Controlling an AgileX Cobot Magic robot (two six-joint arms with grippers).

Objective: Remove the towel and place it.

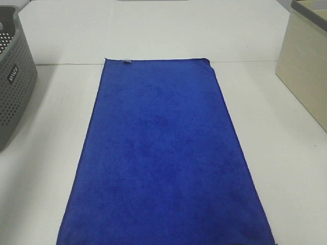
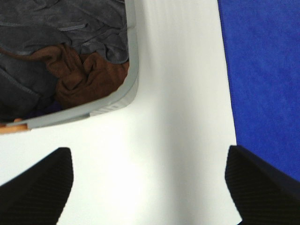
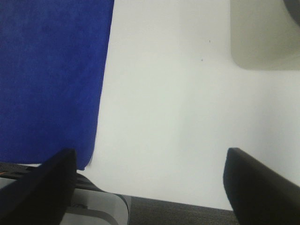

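The royal-blue towel (image 1: pixel 163 158) lies spread flat on the white table, its small tag (image 1: pixel 126 62) at the far short edge. Its edge shows in the left wrist view (image 2: pixel 262 75) and the right wrist view (image 3: pixel 51 79). Neither gripper shows in the exterior high view. My left gripper (image 2: pixel 149 187) is open and empty above bare table between the grey basket and the towel. My right gripper (image 3: pixel 149 187) is open and empty above bare table beside the towel's near corner.
A grey perforated basket (image 1: pixel 14 76) stands at the left; in the left wrist view its rim (image 2: pixel 126 93) holds grey and brown cloths (image 2: pixel 79 75). A beige box (image 1: pixel 306 76) stands at the right, also in the right wrist view (image 3: pixel 262 42). The table's front edge (image 3: pixel 178 204) is close.
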